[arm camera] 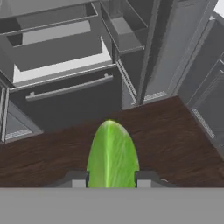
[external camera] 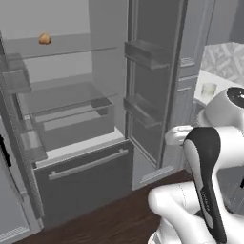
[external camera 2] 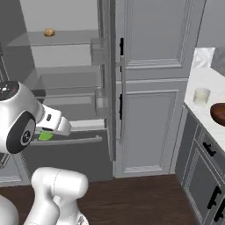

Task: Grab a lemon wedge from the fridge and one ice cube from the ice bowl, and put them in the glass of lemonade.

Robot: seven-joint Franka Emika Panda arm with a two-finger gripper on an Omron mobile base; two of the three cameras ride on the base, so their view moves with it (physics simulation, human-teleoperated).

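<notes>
Two doors of the fridge (external camera: 71,95) stand swung open, exposing clear shelves, door bins and, below them, the closed bottom drawer (external camera: 86,176) with its horizontal bar handle. On the left of the left base view, a round tan-brown lump (external camera: 45,39) sits on the upper shelf; the shelves beneath it carry nothing that can be made out. Further right in that view, the white arm with its dark joint covers rises from the lower right corner, and beyond it the glass of lemonade (external camera: 208,90) stands upright on the pale counter (external camera: 209,78).

Seen from the right base view, the same lump (external camera 2: 49,32) lies at upper left. Lower left, the wrist reaches forward in front of the drawer, and a small patch of the lemon wedge (external camera 2: 45,136) shows green just under the hand. Panelled grey cabinets (external camera 2: 151,88) occupy the centre. At right, the glass of lemonade (external camera 2: 201,96) rests on the counter (external camera 2: 202,81), with a dark brown rounded object (external camera 2: 218,112) near it at the frame edge.

Hand view: the gripper (arm camera: 112,180) is partly closed, its two dark tips pressed against either side of the lemon wedge (arm camera: 112,153), which stands yellow-green and pointed between them, held above the dark wood floor (arm camera: 166,131) in front of the fridge.
</notes>
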